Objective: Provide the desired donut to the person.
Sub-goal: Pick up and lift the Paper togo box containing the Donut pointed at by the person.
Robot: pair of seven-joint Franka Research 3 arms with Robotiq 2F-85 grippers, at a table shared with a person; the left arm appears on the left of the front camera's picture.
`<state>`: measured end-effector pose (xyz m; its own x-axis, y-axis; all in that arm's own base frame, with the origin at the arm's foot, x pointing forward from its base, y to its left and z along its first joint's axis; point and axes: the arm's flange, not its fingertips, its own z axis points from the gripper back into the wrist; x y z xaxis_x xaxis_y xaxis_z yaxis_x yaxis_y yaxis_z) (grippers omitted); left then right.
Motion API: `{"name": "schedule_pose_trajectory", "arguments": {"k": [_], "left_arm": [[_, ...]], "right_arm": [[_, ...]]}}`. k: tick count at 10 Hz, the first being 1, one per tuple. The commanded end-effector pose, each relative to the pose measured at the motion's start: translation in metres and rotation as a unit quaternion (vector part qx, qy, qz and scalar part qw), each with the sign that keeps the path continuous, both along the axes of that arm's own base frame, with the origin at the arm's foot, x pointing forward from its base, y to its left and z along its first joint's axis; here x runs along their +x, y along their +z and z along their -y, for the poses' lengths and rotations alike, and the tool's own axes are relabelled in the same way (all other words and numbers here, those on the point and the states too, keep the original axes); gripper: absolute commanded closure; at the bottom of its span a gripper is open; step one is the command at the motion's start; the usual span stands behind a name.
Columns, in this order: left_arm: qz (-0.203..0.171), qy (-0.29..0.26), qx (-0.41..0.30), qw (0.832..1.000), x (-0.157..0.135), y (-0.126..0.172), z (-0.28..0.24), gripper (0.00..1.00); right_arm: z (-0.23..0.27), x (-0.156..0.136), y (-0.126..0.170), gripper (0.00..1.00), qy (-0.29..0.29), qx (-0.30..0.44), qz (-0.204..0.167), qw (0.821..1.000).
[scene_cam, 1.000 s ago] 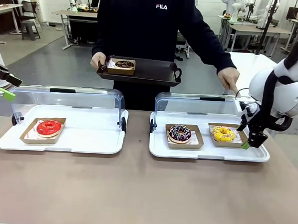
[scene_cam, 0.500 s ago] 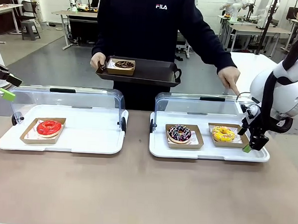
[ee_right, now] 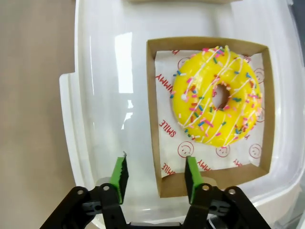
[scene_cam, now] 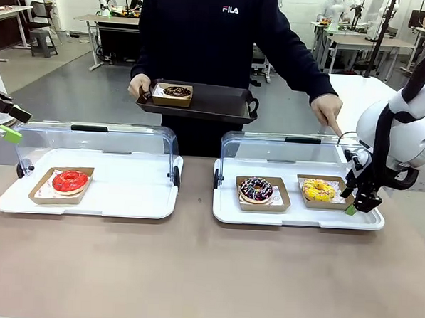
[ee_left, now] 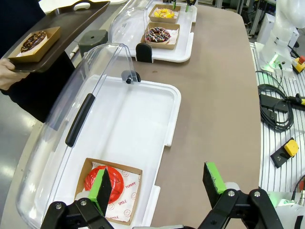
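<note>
A brown bench spans the foreground, and a person in a dark sweatshirt stands at the bench's far side. On the bench's left half sits a white tray with its clear lid raised, holding a red donut. On the bench's right half, a second white tray holds a sprinkled chocolate donut and a yellow donut in a cardboard box. The person holds a dark serving tray with a boxed chocolate donut beyond the bench's far edge; the other hand points down. The right gripper is lowered at the bench's right end, fingers spread astride the box's wall. The left gripper hovers spread wide past the bench's left end.
</note>
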<state>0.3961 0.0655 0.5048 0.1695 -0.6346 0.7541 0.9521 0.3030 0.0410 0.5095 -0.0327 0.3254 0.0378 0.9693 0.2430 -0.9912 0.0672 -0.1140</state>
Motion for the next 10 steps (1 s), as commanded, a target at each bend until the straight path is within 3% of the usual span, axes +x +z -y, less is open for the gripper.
{"name": "schedule_pose_trajectory", "arguments": {"k": [1,7,10], "left_arm": [[0.003,-0.001,-0.007,1.000,0.002,0.001,0.001,0.00],[0.003,-0.001,-0.007,1.000,0.002,0.001,0.001,0.00],[0.003,-0.001,-0.007,1.000,0.002,0.001,0.001,0.00]], "right_arm": [[0.002,0.011,-0.002,1.00,0.003,-0.011,-0.011,1.000],[-0.003,0.006,0.000,1.00,0.007,-0.024,-0.015,1.000],[-0.006,-0.012,0.023,1.00,-0.003,-0.010,0.002,1.000]]}}
